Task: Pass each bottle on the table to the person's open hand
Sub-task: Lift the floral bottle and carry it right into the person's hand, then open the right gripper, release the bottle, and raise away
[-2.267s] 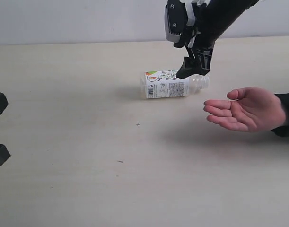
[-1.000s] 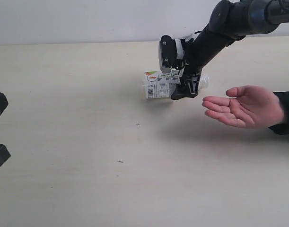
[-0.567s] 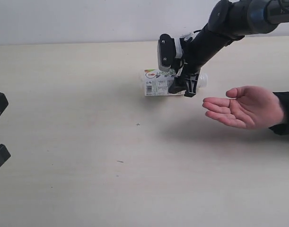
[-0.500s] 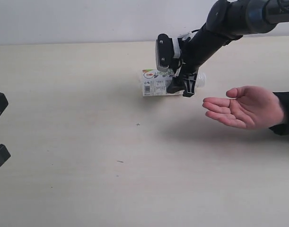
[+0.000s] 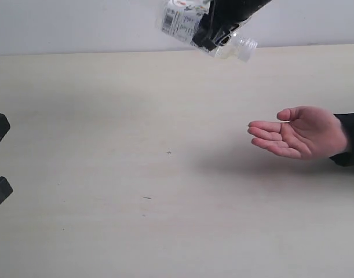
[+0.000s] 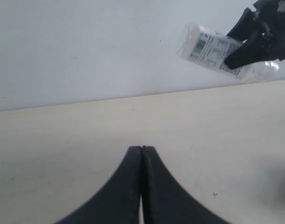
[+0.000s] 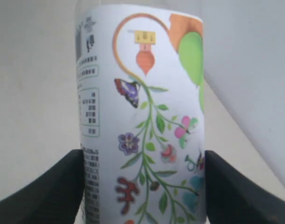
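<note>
The right gripper (image 5: 214, 32) is clamped on the bottle (image 5: 179, 20), one dark finger (image 7: 39, 186) on each side of its white label, which is printed with a colourful vine, flowers and a butterfly; the jaws stand only as wide as the bottle's body, and nothing else is between them. The bottle hangs clear of the table (image 5: 107, 145), tilted, its labelled end higher and its clear neck end lower, pointing toward the side where the person's hand (image 5: 298, 134) waits. In the exterior view it shows against the pale wall above the table's far edge, up and to the left of that hand and well apart from it. The person's hand lies low over the table on the right, palm up, fingers spread and slightly curled, thumb raised, holding nothing; a dark sleeve covers the wrist. On the far left side the left gripper (image 6: 142, 186) is well above the tabletop with its two fingers pressed together tip to tip, nothing between them. Counted up: one bottle in view, one open human hand, two grippers — one gripping, one empty — and a few tiny dark specks on the cream tabletop.
</note>
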Action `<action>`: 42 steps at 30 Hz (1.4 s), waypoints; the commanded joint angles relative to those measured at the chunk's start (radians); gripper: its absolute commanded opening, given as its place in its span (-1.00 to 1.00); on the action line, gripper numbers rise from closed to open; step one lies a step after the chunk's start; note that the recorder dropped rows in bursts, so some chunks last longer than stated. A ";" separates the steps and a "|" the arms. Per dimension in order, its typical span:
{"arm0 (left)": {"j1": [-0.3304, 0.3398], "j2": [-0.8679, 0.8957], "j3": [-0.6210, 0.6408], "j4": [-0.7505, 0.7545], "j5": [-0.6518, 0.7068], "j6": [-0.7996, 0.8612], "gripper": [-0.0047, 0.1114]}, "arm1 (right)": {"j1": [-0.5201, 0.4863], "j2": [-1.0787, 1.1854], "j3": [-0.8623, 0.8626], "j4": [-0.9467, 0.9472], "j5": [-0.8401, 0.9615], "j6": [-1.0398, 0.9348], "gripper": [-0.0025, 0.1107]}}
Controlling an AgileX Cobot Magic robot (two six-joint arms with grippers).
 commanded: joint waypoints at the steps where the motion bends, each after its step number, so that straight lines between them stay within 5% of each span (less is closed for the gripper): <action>1: 0.003 -0.006 0.005 0.003 -0.012 0.003 -0.92 | 0.001 -0.081 -0.010 -0.231 0.051 0.520 -0.96; 5: 0.003 -0.006 0.005 0.003 -0.012 0.003 -0.92 | 0.001 -0.137 -0.010 -0.481 0.258 0.897 -0.96; 20: 0.003 -0.006 0.005 0.003 -0.012 0.003 -0.92 | 0.001 -0.274 0.033 -0.517 0.568 1.081 -0.96; 24: 0.003 -0.006 0.005 0.003 -0.012 0.003 -0.92 | 0.001 -0.408 0.230 -0.519 0.474 1.105 -0.96; 31: 0.003 -0.006 0.005 0.003 -0.012 0.003 -0.92 | 0.001 -0.473 0.655 -0.514 0.022 1.268 -0.96; 42: 0.003 -0.006 0.005 0.003 -0.012 0.003 -0.92 | 0.001 -0.423 0.683 -0.599 0.012 1.361 -0.93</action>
